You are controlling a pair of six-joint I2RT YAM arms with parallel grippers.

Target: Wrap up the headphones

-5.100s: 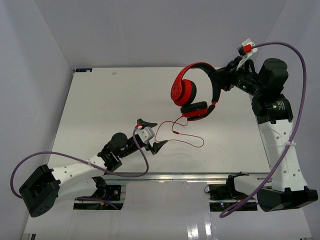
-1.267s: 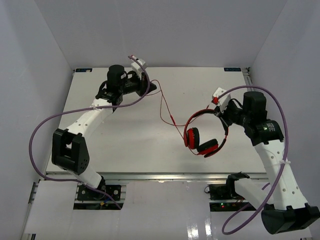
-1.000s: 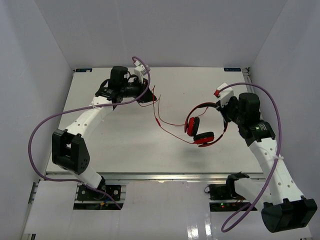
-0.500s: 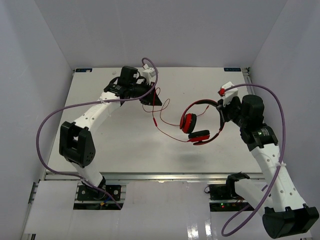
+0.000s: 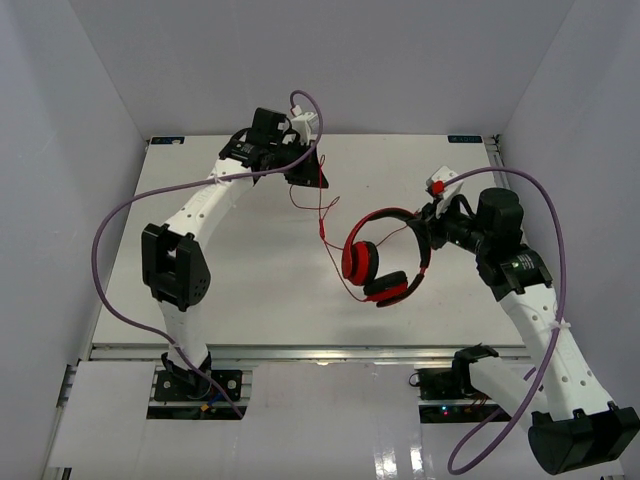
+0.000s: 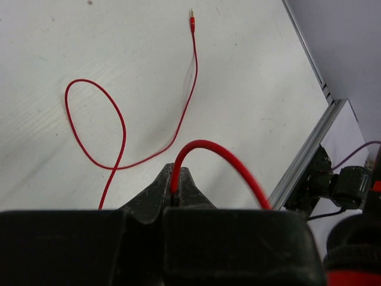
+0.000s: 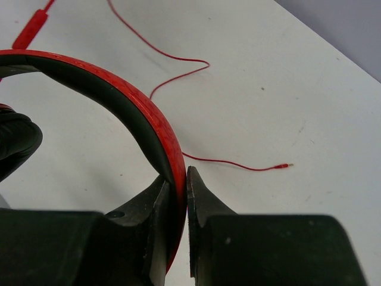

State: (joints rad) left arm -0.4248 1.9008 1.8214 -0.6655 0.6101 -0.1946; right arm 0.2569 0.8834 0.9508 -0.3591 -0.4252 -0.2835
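While the overhead view lets you place the headphones [image 5: 380, 265] over the right-middle of the desk [image 5: 200, 280], between the two arms, only the wrist cameras show you the grips themselves and the cable's plug [image 6: 191, 21] lying loose on the desk. Your right pincer [image 7: 178, 179] is clamped on the red-and-black headband [image 7: 128, 98], with nothing but the band's thickness between its fingers. Your left pincer [image 6: 177, 182], at the far side of the desk, is pinched almost completely closed on the thin red cable [image 6: 205, 143], which arches out of the fingertips and loops across the desk below.
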